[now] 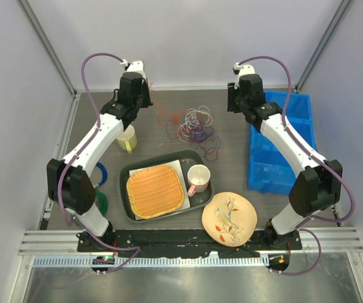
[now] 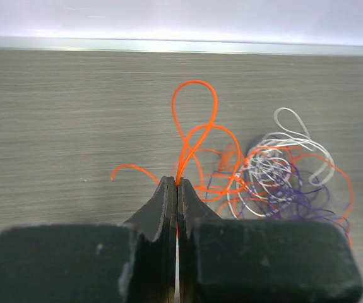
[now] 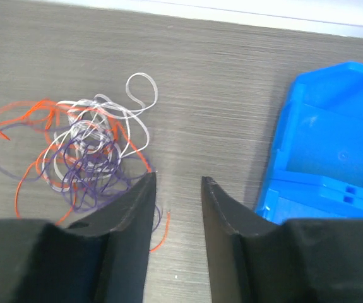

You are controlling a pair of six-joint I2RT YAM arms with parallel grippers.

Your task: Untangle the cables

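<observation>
Pinching an orange strand (image 2: 194, 117), left gripper (image 2: 177, 183) clenched.
The cables (image 2: 276, 177) bunch on the table (image 2: 55, 113) just right of it, the strand looping straight ahead; right gripper (image 3: 178, 189) hangs parted, empty, bunch to its left. Blue bin (image 3: 333, 145) beside it looks empty, as far as shows.

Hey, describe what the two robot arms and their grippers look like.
The left arm and right arm have white shells, black joints and a mauve hose looping along each. The left gripper and right gripper are black, with two tapering matte fingers.
</observation>
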